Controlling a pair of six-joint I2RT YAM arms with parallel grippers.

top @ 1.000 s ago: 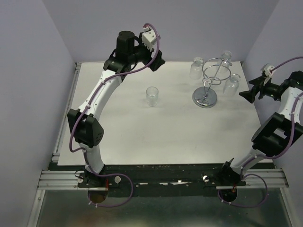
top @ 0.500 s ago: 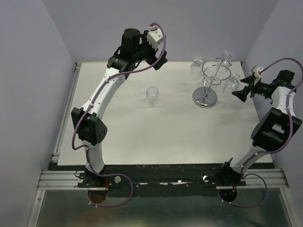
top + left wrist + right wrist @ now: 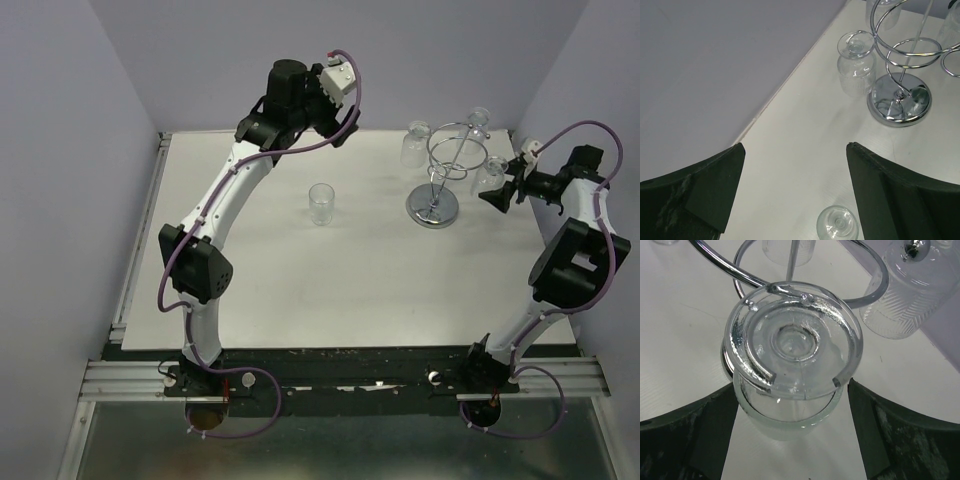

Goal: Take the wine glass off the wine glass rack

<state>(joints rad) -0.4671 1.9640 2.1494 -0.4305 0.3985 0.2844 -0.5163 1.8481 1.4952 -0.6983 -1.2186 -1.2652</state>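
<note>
The chrome wine glass rack [image 3: 436,205] stands at the back right of the table, with three clear glasses hanging upside down from its hooks. My right gripper [image 3: 492,193] is open just right of the nearest hanging wine glass [image 3: 487,177]. In the right wrist view that glass [image 3: 790,390] hangs from a hook loop [image 3: 747,347], and my fingers [image 3: 705,435] sit on either side of its bowl without touching. My left gripper [image 3: 335,128] is open and empty high over the back of the table. The left wrist view shows the rack base [image 3: 898,98] and another hanging glass [image 3: 856,65].
A separate clear glass [image 3: 321,203] stands upright mid-table, also in the left wrist view [image 3: 838,223]. Purple walls close in the back and both sides. The right wall is close behind my right arm.
My right gripper has moved left to the hanging glass on the rack's right side. My left arm has shifted a little to the right at the back.
</note>
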